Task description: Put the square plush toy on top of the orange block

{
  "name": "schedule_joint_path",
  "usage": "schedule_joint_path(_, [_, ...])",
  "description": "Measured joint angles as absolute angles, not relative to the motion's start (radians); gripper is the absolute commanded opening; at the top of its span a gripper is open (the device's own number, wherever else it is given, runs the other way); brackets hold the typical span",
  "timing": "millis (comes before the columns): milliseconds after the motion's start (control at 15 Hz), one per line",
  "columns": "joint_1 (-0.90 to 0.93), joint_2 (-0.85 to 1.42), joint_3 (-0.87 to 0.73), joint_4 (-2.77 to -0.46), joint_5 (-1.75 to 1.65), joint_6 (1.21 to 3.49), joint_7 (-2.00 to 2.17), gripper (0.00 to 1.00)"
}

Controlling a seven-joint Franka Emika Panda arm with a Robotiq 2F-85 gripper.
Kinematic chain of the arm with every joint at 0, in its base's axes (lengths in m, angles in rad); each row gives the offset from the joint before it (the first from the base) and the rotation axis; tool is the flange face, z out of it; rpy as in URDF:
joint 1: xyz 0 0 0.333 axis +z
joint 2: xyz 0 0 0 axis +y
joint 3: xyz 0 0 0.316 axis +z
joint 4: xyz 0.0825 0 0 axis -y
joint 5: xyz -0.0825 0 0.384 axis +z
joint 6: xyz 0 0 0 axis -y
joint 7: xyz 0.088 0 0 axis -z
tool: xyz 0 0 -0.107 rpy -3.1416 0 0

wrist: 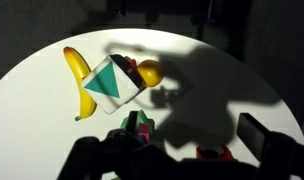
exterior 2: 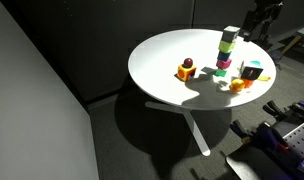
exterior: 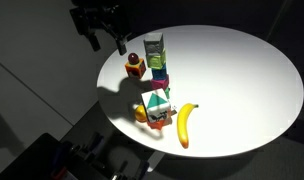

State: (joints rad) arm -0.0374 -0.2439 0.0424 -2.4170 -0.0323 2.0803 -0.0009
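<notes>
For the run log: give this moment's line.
hand open, aloft | white-teal square plush toy on orange block | yellow banana beside

And here's the tabletop (exterior: 242, 70): the square plush toy (exterior: 158, 102) rests tilted over the low block (exterior: 143, 114) in an exterior view, with the banana (exterior: 184, 126) lying just beside it on the right. Behind that cluster stands the tall stack of blocks (exterior: 156, 58). The small piece (exterior: 135, 67) sits just to the stack's left, slightly apart.

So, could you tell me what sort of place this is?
Probably a lab or test room: a round white table lit amid dark plain walls, holding toy props such as a banana and a stack of coloured blocks.
</notes>
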Motion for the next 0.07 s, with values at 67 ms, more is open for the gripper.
schedule_joint_path(67, [-0.037,-0.244,0.042,-2.417,-0.032,2.080,-0.001,1.00])
